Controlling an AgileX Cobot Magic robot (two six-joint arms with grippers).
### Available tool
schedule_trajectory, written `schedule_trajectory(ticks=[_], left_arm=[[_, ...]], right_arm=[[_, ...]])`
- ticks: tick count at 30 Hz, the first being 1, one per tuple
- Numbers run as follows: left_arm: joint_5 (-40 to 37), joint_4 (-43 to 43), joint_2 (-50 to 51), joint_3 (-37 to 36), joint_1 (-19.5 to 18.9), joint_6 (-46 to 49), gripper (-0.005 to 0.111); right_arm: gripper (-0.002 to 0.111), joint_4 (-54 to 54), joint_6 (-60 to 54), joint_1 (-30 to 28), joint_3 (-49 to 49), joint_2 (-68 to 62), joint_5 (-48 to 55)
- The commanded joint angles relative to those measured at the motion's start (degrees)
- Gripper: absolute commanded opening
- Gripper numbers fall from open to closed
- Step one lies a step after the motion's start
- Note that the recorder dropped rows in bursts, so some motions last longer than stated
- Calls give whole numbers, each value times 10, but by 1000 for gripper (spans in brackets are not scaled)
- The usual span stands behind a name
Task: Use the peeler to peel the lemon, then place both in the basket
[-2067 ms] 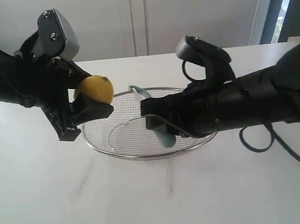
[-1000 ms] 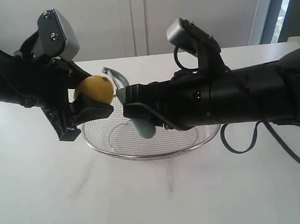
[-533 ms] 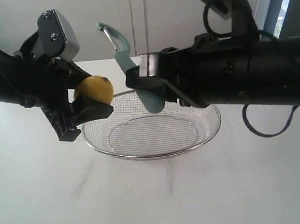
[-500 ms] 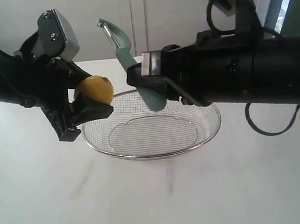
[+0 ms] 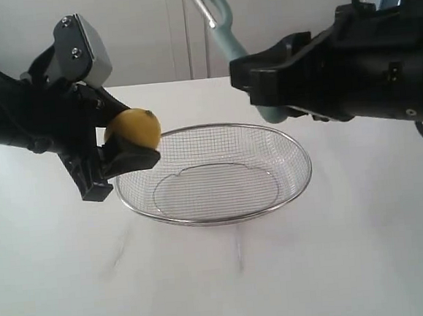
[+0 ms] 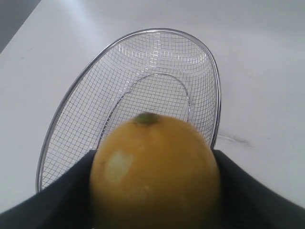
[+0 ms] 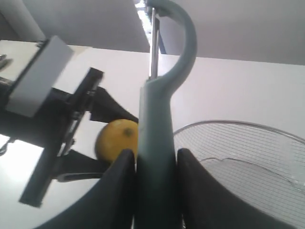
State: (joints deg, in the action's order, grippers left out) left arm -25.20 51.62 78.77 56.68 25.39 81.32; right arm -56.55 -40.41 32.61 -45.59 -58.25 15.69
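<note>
My left gripper (image 5: 123, 147) is shut on the yellow lemon (image 5: 132, 127), held in the air just left of the wire-mesh basket (image 5: 302, 187). In the left wrist view the lemon (image 6: 155, 174) fills the space between the black fingers, with the basket (image 6: 217, 86) below it. My right gripper (image 5: 253, 78) is shut on the pale teal peeler (image 5: 223, 32), raised above the basket's far right side. Its blade head points up and left and is partly cut off by the frame's top. The right wrist view shows the peeler (image 7: 155, 138) clamped between both fingers, with the lemon (image 7: 116, 138) behind it.
The basket stands with nothing in it on a white table (image 5: 221, 282). A white wall and cabinet doors (image 5: 187, 28) lie behind, and a window strip (image 5: 397, 4) sits at the far right.
My right arm has lifted and pulled back to the right with the peeler, away from the lemon and up off the basket. The left arm and lemon have stayed still.
</note>
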Motion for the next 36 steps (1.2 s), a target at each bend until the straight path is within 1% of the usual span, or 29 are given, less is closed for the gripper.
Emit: schedule_trajectory(ticks=[1,4,8,13,19,26,32,36], left_arm=[[-16,14,-8,-1,-1,-6,0],[-16,14,-8,-1,-1,-6,0],[-14,14,-8,-1,-1,-6,0],[-14,14,-8,-1,-1,-6,0],[-14,14,-8,-1,-1,-6,0],[-10,14,-8,-1,-1,-6,0],[-12,14,-8,-1,-1,-6,0],[-13,14,-8,-1,-1,-6,0]], right_arm=[[0,112,103,-48,-3,-13,2],[0,147,126,-89,-3,-27,21],[0,151,126,-137,-3,-54,46],[0,152,126,-166,-3,-101,83],[0,151,126,-166,-3,-163,110],[0,116,116,-166,-3,-198,131],[0,13,12,-147,-3,-203,153],[0,-27,-19,-132,-3,-203,149]])
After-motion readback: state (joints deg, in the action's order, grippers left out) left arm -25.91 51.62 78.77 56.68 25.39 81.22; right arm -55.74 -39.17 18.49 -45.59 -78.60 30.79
